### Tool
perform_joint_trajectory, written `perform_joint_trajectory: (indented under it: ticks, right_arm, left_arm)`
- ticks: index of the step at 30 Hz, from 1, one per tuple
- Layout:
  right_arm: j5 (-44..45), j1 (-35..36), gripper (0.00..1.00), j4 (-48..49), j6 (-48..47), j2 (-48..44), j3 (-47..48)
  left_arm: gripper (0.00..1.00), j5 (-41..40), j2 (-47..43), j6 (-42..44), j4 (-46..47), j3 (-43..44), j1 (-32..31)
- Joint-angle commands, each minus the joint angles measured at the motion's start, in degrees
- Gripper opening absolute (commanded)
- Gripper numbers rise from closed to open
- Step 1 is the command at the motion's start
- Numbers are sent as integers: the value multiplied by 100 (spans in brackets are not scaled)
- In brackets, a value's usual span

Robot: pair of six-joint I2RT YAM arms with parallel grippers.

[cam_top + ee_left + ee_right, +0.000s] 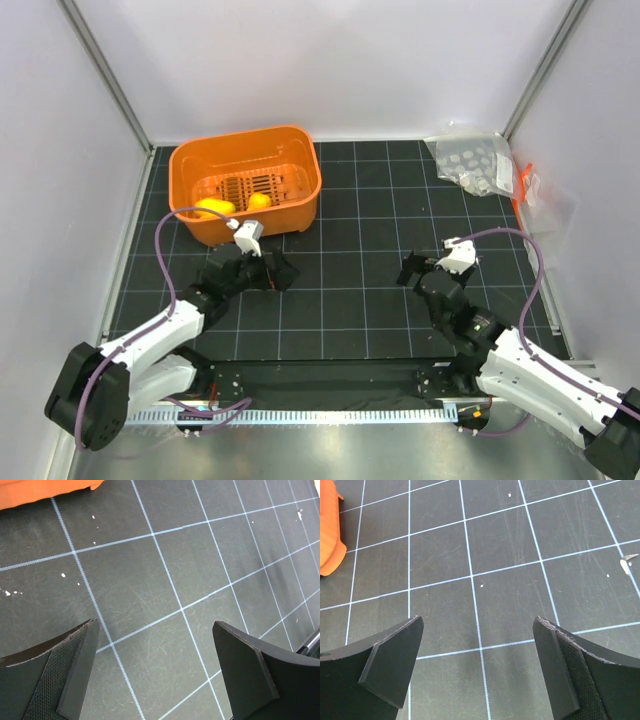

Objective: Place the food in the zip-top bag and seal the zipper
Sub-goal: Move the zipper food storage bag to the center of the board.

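Both arms sit low over the black gridded mat (350,310) near the middle of the desk. The left gripper (155,629) is spread wide with only bare mat between its fingers, and the right gripper (479,622) is spread just as wide over bare mat, holding nothing.

The food (212,208) is in the orange basket (305,190) toward the far-left corner. Two yellow pieces show on its slotted floor, and I can't make out any others from here. They look like light, hard, glossy plastic, so I expect them to squirt out of a pinch. A grip across the widest part, straight down, seems the safe bet.

The zip-top bag (548,205) lies at the right edge toward the far-right corner, just beside the dotted bag (468,160). It looks thin, limp and slick, lying flat and hard to pick up. The zipper (521,180) is the stiffest part, so that orange-red strip looks like the place to pinch.
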Motion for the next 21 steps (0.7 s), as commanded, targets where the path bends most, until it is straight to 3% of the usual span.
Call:
perform_joint_trajectory:
  ticks: [1,5,9,11,16,17,21]
  right_arm:
    - [-85,-7,100,177,51,-73,12]
    - [-428,-7,100,520,-203,23,-85]
    - [-340,-120,99,476,41,620,397]
    - [-680,-497,99,502,130,1139,696]
    - [-2438,-2411,96,748,832,1878,1522]
    - [-2649,-2928,95,861,1103,2140,1610]
    - [-3037,-3890,98,845,1676,2975,2339]
  left_arm:
    - [100,156,-159,106,334,-59,-5]
    - [100,147,-308,124,325,-86,-5]
    - [100,165,-448,124,343,-147,-5]
    - [100,200,-528,133,386,-182,-5]
    - [100,331,-607,124,501,-270,-23]
    - [100,340,-607,124,510,-270,-14]
    - [100,376,-607,124,536,-262,-32]
